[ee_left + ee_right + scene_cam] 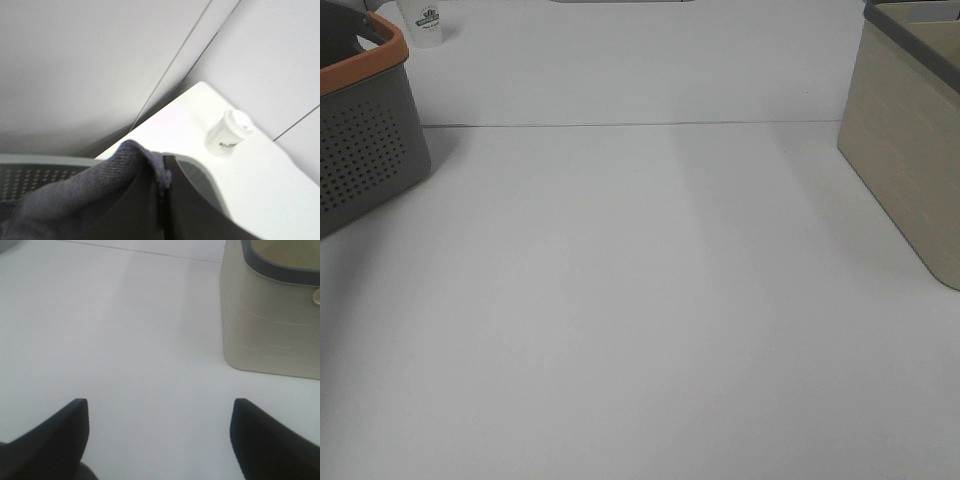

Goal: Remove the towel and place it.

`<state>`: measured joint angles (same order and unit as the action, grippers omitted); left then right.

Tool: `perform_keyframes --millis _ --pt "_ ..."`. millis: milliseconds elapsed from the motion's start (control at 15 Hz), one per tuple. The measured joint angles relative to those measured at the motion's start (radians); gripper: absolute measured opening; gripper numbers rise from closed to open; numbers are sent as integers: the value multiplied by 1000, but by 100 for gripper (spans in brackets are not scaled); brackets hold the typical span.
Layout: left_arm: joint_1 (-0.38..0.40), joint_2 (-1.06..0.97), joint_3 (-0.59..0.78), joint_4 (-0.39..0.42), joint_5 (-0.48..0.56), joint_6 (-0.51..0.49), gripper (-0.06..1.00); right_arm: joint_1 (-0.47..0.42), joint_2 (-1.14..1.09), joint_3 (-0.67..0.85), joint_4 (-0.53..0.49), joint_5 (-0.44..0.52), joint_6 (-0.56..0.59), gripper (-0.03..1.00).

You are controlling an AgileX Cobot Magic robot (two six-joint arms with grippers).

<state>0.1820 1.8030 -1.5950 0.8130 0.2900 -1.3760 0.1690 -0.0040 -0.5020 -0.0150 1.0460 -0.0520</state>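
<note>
At the upper left of the overhead frame sits the grey basket with its orange rim, a white cup behind it. The beige bin fills the upper right. My left wrist camera shows the towel bunched close to the lens, overlapping the basket's perforated wall. Whether my left gripper pinches it I cannot tell. My right gripper is spread wide above the white table.

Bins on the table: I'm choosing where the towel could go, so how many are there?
2. A grey perforated basket with an orange rim at the far left; a beige bin with a dark rim at the far right. More may lie outside the views.
</note>
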Motion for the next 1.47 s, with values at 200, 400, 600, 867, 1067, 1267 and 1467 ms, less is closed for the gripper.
perform_keyframes --millis 200,400,600,867,1067,1267,1467 --pt "0 -93 0 49 -123 1 0 0 0 0 0 0 0 76" --pt "0 -172 -16 58 -274 2 0 0 0 0 0 0 0 76" --pt "0 -207 -65 58 -392 2 0 0 0 0 0 0 0 76" --pt "-65 -217 -197 25 -504 -26 0 0 0 0 -1 0 0 76" --pt "-160 -218 -260 24 -505 -25 0 0 0 0 -1 0 0 76" --pt "-261 -218 -275 24 -507 -25 0 0 0 0 -1 0 0 76" --pt "-341 -209 -276 26 -509 -28 0 0 0 0 -1 0 0 76"
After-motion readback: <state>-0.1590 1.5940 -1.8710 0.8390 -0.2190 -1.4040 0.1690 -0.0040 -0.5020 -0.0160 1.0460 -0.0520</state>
